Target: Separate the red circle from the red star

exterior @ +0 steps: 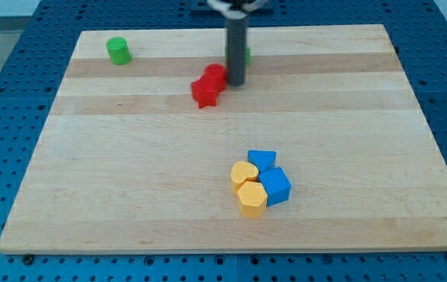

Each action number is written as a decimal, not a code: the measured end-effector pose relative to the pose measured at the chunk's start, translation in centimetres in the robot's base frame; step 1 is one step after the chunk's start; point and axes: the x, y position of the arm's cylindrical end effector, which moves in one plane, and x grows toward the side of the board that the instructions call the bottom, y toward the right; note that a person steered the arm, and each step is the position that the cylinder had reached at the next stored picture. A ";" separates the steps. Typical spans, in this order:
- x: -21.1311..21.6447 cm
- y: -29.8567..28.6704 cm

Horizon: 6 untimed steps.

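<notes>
**Far-centre crowded, open board elsewhere**

My tip stands at the far centre, pressed against the right side of the red circle, with the red star touching the circle's near-left side. A green block sits just behind the rod, closing the far side. A green cylinder blocks the far-left corner. Near centre-right, four touching blocks bar passage: blue block, blue cube, yellow block, yellow hexagon. The wooden board lies open left and between the clusters.

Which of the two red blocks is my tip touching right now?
The red circle, the upper-right one of the pair. My tip sits against its right side. The red star lies lower-left, on the circle's far side from the tip, touching the circle.
</notes>
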 end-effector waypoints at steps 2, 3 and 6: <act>-0.4 1.6; -2.3 3.4; -1.1 -7.7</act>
